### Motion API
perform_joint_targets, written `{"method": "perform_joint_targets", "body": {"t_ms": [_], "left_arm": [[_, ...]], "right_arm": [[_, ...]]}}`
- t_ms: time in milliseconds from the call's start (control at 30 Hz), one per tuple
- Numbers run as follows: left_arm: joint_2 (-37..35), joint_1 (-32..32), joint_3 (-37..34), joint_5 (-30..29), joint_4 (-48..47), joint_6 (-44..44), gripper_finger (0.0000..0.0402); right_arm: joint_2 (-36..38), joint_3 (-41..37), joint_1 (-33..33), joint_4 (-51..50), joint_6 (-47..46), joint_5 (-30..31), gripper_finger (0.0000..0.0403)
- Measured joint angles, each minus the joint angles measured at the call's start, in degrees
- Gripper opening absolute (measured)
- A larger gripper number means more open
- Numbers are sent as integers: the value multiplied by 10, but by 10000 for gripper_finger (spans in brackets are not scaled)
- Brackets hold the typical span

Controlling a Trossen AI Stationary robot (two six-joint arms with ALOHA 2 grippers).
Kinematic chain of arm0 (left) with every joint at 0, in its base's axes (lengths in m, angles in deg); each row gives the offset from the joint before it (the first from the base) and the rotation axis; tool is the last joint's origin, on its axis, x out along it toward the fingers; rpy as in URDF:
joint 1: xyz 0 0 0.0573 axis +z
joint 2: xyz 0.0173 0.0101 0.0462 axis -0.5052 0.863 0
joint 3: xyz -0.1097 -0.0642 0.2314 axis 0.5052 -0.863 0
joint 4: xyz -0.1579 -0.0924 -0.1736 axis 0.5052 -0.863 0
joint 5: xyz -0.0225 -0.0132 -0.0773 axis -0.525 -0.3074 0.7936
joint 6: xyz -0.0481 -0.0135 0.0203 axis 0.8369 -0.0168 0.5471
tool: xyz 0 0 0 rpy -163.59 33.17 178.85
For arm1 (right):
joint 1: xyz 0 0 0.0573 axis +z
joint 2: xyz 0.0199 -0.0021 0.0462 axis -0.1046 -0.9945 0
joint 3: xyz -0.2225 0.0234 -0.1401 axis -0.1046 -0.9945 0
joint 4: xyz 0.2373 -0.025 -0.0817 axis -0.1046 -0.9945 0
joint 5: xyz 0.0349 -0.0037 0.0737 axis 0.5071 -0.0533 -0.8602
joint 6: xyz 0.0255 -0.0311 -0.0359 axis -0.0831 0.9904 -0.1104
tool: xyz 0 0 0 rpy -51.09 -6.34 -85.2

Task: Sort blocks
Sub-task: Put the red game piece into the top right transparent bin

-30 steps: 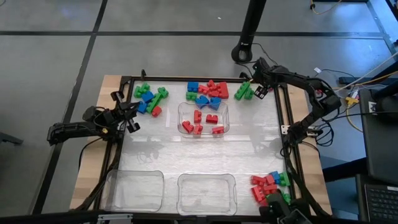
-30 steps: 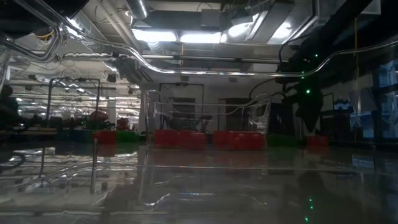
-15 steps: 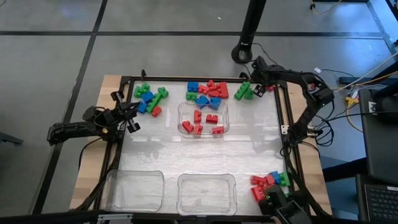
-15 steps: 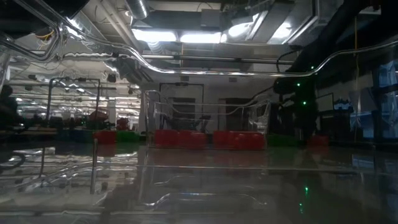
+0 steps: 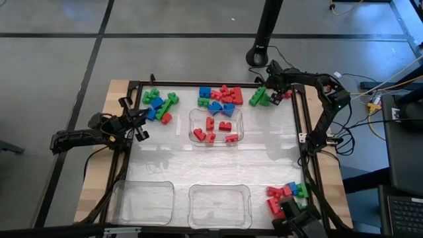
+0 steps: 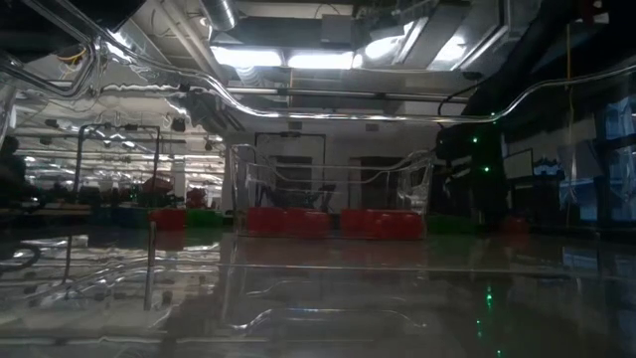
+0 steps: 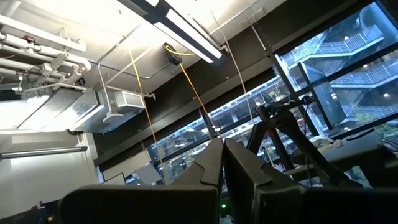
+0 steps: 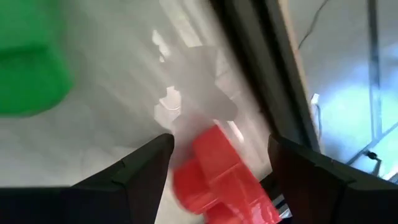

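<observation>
Desk's glossy: right gripper [image 8: 214, 158] fingers spread astride red block [image 8: 217, 171], light, rigid, slick; I'd pinch flat sides. Left gripper [image 5: 140, 125] clenched, idle.

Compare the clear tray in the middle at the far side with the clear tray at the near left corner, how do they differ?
The far middle tray holds several red blocks; the near-left tray holds none. The far middle tray has loose blocks heaped just beyond its rim, while the near-left tray has bare table around it. Both are clear, rounded rectangles of similar size, lying flat.
</observation>
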Motion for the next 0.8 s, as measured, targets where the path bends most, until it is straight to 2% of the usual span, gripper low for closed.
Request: {"method": "perform_joint_targets", "body": {"t_ms": [467,600,800], "left_arm": [[0,0,0,0,1,1,6],[0,0,0,0,2,1,6],[0,0,0,0,5,-6,6]], "right_arm": [[26,-4,102,-86,40,-43,275],[35,-4,117,-91,1,23,275],[45,-3,106,-97,-22,144,275]]}}
